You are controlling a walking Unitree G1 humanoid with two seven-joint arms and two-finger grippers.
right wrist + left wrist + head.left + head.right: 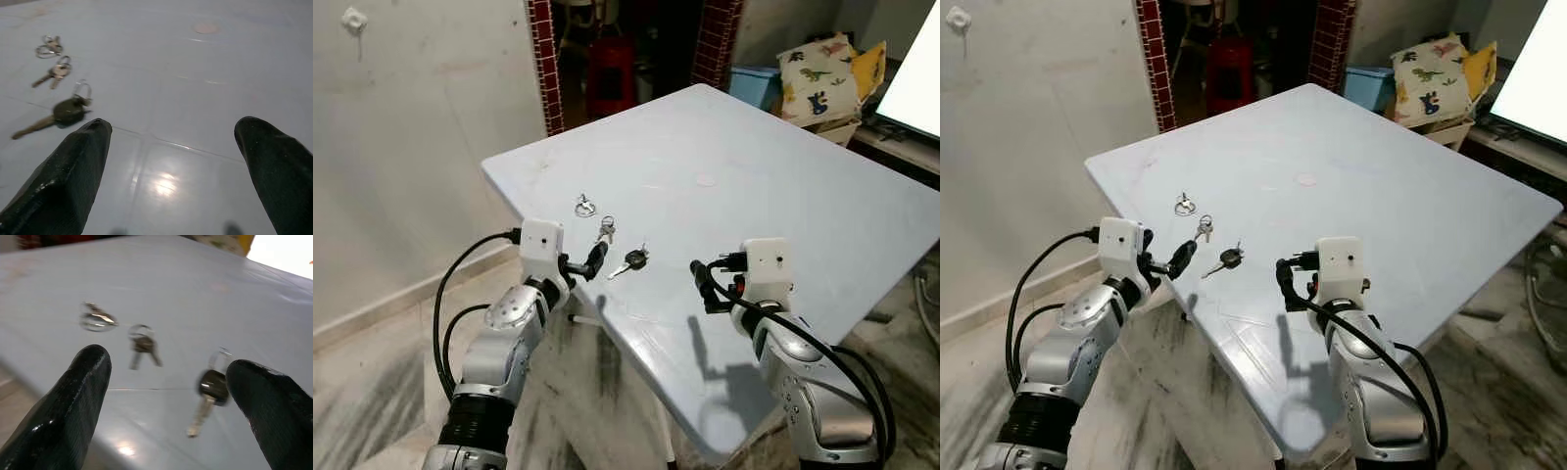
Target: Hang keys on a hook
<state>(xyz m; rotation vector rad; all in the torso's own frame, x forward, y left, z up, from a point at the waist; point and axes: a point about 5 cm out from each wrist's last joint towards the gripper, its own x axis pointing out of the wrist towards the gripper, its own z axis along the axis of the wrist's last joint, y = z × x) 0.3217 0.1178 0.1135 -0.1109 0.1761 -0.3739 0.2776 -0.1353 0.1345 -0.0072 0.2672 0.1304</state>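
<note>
We see a smooth, glossy pale-blue table (783, 196) catching glare near its front edge — on it, shiny metal keys (605, 230), one black-plastic-headed key (631, 260); the silver arms look metallic, their fingers (73, 401) glossy black.

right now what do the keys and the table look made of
Black-head key: silvery metal blade, head looks like dark plastic, glossy. Small keys and ring: bright metal, they glint. Table: pale blue-grey, smooth and glossy with light reflections in the right wrist view; probably plastic or laminate, hard to say which.
</note>
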